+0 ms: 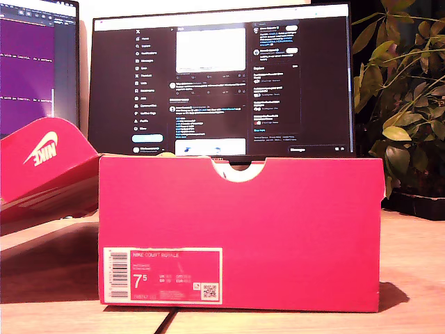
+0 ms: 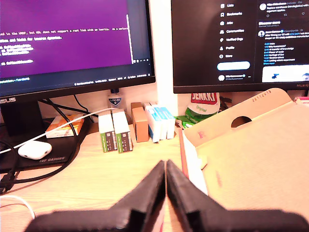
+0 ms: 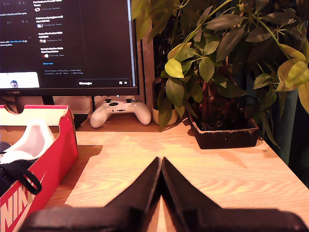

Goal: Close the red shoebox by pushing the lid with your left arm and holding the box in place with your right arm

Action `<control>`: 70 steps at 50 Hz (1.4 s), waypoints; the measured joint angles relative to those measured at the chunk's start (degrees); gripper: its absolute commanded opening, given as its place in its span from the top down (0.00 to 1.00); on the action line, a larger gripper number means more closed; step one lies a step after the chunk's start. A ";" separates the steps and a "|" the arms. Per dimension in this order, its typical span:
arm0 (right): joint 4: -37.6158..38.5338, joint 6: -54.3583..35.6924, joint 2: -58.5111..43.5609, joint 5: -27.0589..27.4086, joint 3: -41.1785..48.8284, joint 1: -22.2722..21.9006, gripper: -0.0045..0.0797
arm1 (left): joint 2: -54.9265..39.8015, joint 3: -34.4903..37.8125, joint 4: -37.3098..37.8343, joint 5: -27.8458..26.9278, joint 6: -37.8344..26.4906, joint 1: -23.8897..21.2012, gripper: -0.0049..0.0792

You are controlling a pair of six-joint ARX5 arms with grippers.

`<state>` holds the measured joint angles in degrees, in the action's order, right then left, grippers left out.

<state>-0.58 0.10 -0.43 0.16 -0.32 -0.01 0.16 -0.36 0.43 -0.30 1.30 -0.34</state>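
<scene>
Black fingers on both wrist cameras, and nothing of the arms in the exterior view.

My first gripper shows two matte black fingers, broad at the base and narrowing to blunt tips, with a thin seam between them; the base is a dark, blurred mass along the frame's lower edge, and a small squared notch sits low on each finger. My second gripper looks the same: two smooth black wedge-shaped fingers, plain, tapering to a point, blurred near the lens. No cables, screws or markings can be made out on either.
</scene>
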 measured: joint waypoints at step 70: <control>4.20 8.96 -0.04 -4.02 -10.36 0.00 0.96 | -0.02 -8.44 -4.15 -4.15 10.16 0.00 0.96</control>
<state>3.62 9.06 -0.47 -3.86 -10.68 -0.01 0.14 -8.80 -3.73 -4.45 11.46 -0.34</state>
